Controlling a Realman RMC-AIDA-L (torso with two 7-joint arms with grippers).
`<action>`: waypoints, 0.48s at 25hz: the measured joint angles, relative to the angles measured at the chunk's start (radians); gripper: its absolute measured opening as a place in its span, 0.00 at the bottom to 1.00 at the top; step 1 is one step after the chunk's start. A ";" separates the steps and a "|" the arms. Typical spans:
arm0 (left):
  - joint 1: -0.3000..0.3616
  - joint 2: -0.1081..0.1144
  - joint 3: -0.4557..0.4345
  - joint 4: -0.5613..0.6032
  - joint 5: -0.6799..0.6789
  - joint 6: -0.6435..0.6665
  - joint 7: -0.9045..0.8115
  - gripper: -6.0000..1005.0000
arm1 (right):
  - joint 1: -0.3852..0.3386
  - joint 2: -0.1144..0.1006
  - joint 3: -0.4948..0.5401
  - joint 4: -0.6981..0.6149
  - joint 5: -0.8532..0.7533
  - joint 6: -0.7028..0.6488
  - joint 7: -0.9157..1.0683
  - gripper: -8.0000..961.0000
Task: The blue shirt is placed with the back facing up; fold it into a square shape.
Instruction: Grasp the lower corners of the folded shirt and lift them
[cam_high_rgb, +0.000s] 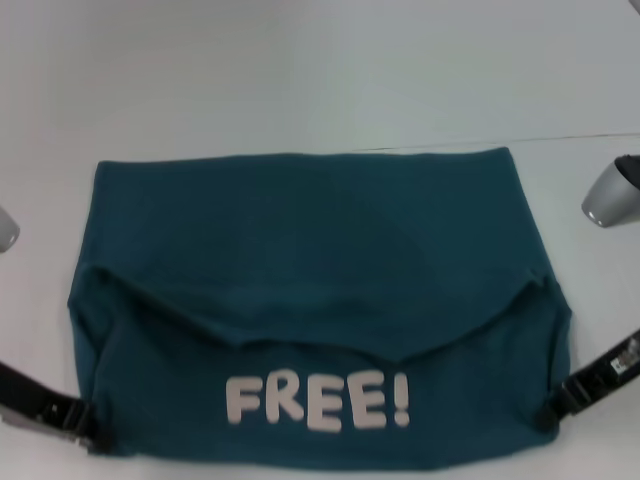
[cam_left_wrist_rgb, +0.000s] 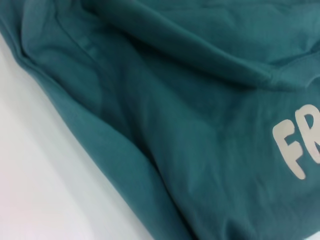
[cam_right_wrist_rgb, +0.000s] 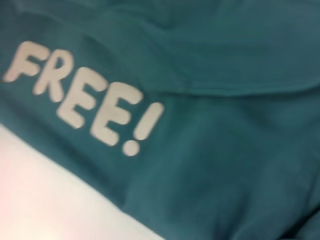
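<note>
Teal-blue cloth covers the middle of the white worktop (cam_high_rgb: 300, 80): the blue shirt (cam_high_rgb: 310, 260) lies folded into a broad block, its near part turned up so that the pale "FREE!" print (cam_high_rgb: 318, 400) faces up by the near edge. The left gripper (cam_high_rgb: 85, 425) sits at the shirt's near left corner, the right gripper (cam_high_rgb: 560, 400) at its near right corner. Both seem to touch the cloth, but whether either claw is clenched or released I cannot tell.

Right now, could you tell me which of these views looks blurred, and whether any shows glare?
Right wrist view: the FREE! lettering on the blue shirt is smeared and soft. Left wrist view: cloth folds sharp. Head view: slightly soft, evenly lit, no glare on the table.
</note>
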 joint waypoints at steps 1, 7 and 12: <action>0.000 0.001 -0.004 0.000 0.004 0.031 0.000 0.06 | -0.005 0.001 -0.003 -0.008 0.008 -0.019 -0.002 0.07; 0.025 -0.003 -0.020 0.016 0.018 0.150 -0.004 0.07 | -0.056 0.004 -0.041 -0.098 0.070 -0.128 0.006 0.07; 0.063 -0.014 -0.039 0.044 0.019 0.218 -0.008 0.07 | -0.088 0.004 -0.081 -0.124 0.083 -0.167 0.030 0.07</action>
